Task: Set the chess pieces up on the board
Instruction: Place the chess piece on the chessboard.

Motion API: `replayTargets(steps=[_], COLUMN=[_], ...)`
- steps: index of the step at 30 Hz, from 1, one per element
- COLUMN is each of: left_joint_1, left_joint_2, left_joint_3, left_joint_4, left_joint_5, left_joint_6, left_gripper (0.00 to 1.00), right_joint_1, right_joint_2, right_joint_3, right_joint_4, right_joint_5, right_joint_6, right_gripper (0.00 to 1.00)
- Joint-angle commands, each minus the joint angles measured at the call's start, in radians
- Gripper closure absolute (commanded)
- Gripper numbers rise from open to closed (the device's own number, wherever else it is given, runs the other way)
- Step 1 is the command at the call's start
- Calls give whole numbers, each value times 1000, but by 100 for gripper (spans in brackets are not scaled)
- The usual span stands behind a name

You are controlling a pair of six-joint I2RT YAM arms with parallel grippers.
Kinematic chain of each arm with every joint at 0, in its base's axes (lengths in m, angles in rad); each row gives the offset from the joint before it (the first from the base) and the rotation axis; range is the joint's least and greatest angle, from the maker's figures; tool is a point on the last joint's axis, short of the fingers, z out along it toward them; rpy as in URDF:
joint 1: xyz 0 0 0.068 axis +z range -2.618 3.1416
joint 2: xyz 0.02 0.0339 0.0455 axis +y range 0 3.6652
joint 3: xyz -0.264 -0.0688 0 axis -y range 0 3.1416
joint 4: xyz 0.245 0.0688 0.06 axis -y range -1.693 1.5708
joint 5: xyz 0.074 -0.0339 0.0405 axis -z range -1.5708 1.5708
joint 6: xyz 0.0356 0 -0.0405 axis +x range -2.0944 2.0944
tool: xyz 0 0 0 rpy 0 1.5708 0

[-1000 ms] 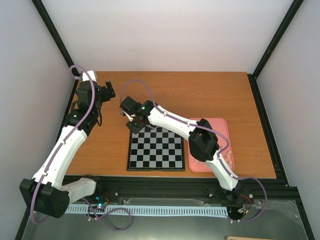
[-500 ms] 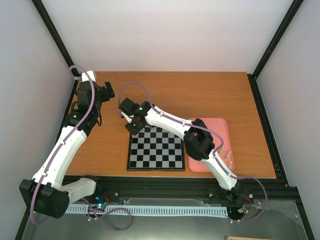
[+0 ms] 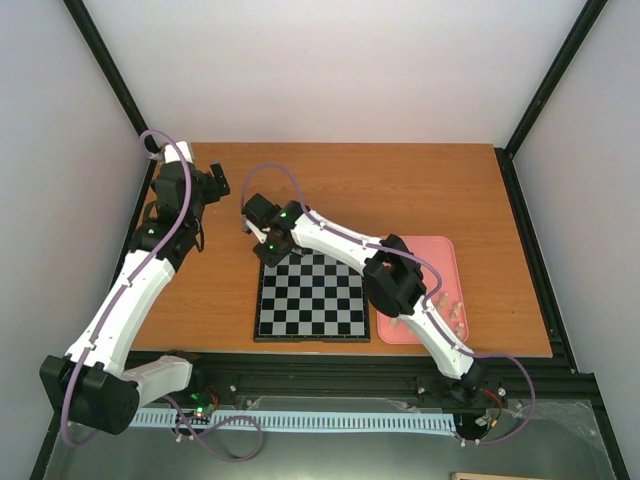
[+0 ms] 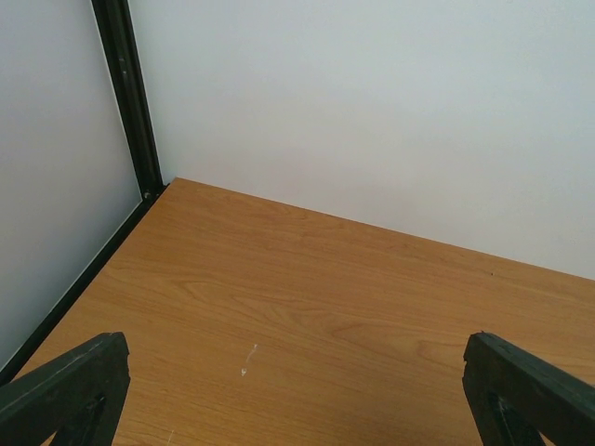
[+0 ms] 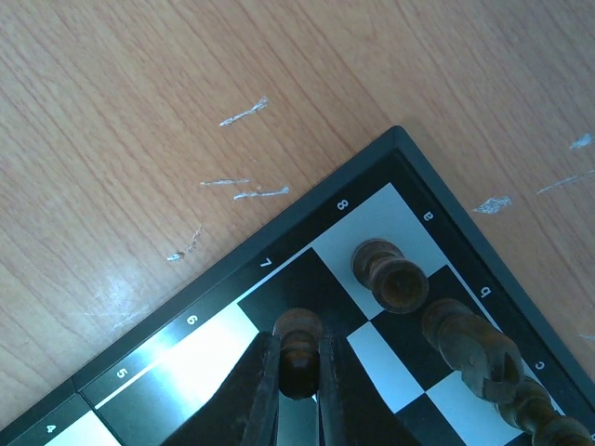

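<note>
The black-and-silver board (image 3: 312,297) lies near the table's front edge. In the right wrist view its far-left corner (image 5: 400,149) shows, with rank numbers along the border. My right gripper (image 5: 299,358) is shut on a dark brown pawn (image 5: 299,346), held over the black square beside the 7. A dark rook (image 5: 390,274) stands on the corner square by the 8, and more dark pieces (image 5: 469,344) follow along that edge. In the top view the right gripper (image 3: 268,243) is at the board's far-left corner. My left gripper (image 4: 297,409) is open and empty over bare table at the far left.
A pink tray (image 3: 445,290) with pale pieces lies right of the board, partly under the right arm. The left arm (image 3: 150,250) reaches along the table's left side. Black frame posts (image 4: 125,93) and white walls bound the table.
The right arm has shifted a little: its elbow moved left and nearer the board, while its gripper stays at the board's far-left corner. The left arm has not moved.
</note>
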Motion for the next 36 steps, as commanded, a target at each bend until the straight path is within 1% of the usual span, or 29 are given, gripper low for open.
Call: replayTargets(steps=[1, 13, 17, 20, 28, 33, 36], left_joint_1=[-3, -3, -3, -3, -3, -3, -3], left_joint_2=[6, 4, 6, 7, 16, 16, 17], left_joint_3=[7, 7, 5, 5, 8, 11, 11], left_joint_4=[20, 21, 20, 21, 20, 20, 20], left_joint_5=[-10, -12, -9, -10, -11, -12, -13], left_joint_6=[10, 13, 11, 10, 12, 13, 13], left_gripper=[0, 0, 0, 0, 0, 0, 0], right_joint_1=[-6, -8, -9, -9, -9, -7, -6], right_joint_2=[22, 41, 46, 47, 36, -10, -43], right_joint_3=[24, 29, 29, 30, 27, 9, -36], right_joint_4=[5, 10, 11, 14, 7, 16, 31], right_joint_5=[-12, -11, -11, -13, -31, -43, -59], right_joint_6=[-12, -14, -14, -15, -20, -20, -21], right_gripper=[92, 91, 89, 84, 81, 78, 76])
